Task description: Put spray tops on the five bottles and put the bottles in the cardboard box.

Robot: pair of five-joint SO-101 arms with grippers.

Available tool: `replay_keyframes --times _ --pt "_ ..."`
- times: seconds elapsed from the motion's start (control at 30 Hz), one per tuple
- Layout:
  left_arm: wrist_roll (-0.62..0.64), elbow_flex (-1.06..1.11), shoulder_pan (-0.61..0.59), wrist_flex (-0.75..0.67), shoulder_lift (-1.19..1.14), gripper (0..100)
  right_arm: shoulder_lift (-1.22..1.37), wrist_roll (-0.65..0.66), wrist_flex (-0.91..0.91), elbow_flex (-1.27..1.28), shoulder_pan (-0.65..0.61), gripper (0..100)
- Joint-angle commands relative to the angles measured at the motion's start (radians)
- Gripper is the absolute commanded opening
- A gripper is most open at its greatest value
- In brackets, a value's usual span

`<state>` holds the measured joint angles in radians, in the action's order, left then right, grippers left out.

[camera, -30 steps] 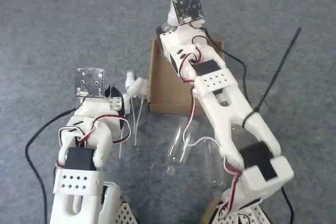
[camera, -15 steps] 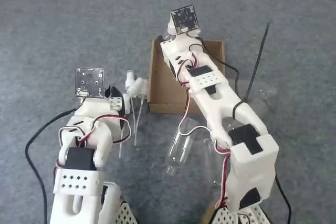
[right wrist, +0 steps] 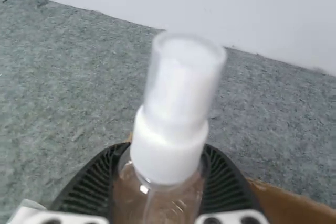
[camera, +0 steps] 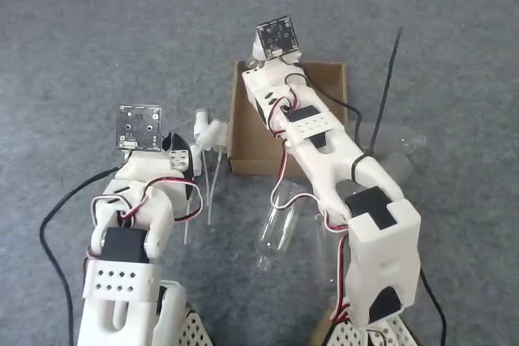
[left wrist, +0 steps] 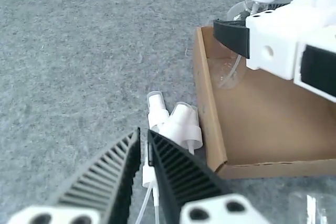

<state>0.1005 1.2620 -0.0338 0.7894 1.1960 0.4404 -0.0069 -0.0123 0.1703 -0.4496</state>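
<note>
Grey carpet (camera: 97, 54), capped bottle (right wrist: 169, 148) in right gripper (right wrist: 165, 182).

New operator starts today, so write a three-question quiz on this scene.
1. True or false: the right gripper holds a bottle with a spray top fitted.
2. Where do the loose spray tops lie? A) on the carpet beside the cardboard box B) inside the box C) in the right gripper
3. Fill in: the clear bottle on the carpet rests on its ____.
Key: 1 true; 2 A; 3 side.
</note>
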Motion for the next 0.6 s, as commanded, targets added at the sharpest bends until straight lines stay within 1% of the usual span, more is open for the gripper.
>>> replay_keyframes --times 0.0,0.37,0.47,0.57 --pt "0.011 -0.004 -0.005 -0.028 0.020 1 -0.013 -0.008 -0.015 -0.052 -0.016 0.7" --pt "0.011 -0.004 -0.005 -0.026 0.020 1 -0.012 -0.005 -0.013 -0.052 -0.016 0.7" --pt "0.011 -0.004 -0.005 -0.026 0.020 1 -0.012 0.041 -0.013 -0.052 -0.018 0.7" --pt "0.011 0.004 -0.005 -0.029 0.020 1 -0.012 0.052 -0.013 -0.052 -0.018 0.7"
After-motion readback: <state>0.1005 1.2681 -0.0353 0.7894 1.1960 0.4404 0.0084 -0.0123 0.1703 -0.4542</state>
